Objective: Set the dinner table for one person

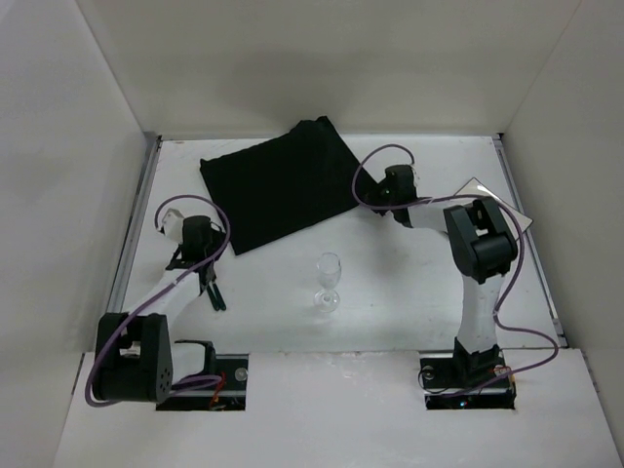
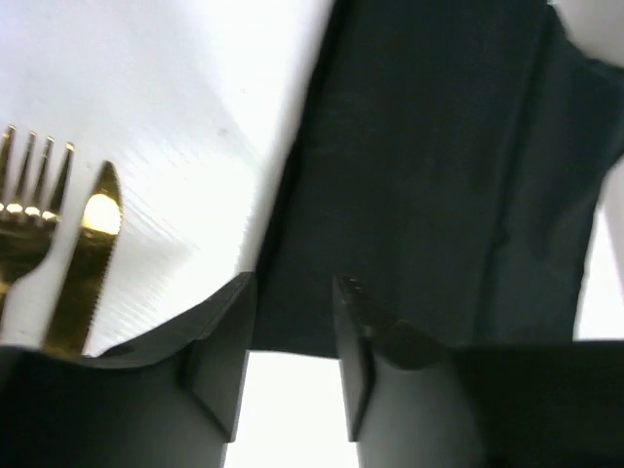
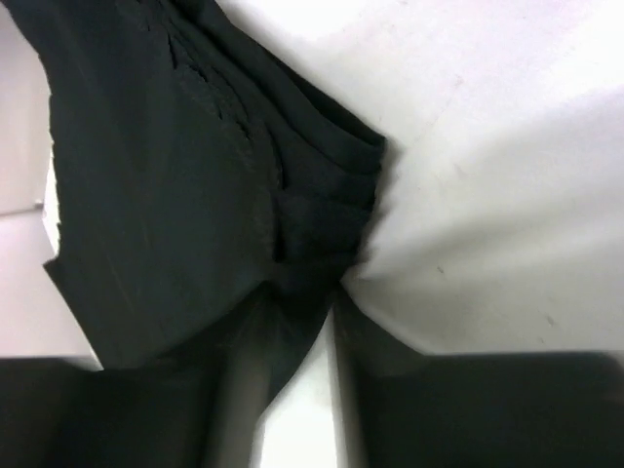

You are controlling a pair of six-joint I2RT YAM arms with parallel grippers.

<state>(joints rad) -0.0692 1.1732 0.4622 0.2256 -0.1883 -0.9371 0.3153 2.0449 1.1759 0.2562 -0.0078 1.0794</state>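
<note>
**Top view.** The dinner table (image 1: 390, 322) is barely set. The black cloth placemat (image 1: 283, 190) lies skewed at upper centre. A wine glass (image 1: 330, 281) stands alone at centre, just below it. A square white plate (image 1: 515, 216) sits at the right, partly under the right arm. Nothing is on the mat, so squaring it and placing everything appears left to do. The left gripper (image 1: 219, 252) is at the mat's lower-left corner and the right gripper (image 1: 373, 198) at its right corner, with the tabletop beneath both.

**Left wrist view.** The jaws are narrowed but apart, and the mat's near edge lies between them at lower centre. I cannot tell whether they pinch it. A gold fork (image 2: 24, 210) and gold knife (image 2: 88, 263) lie on bare table at left.

**Right wrist view.** The jaws are still slightly apart, closing on a bunched mat corner at centre. White table fills the upper right.
</note>
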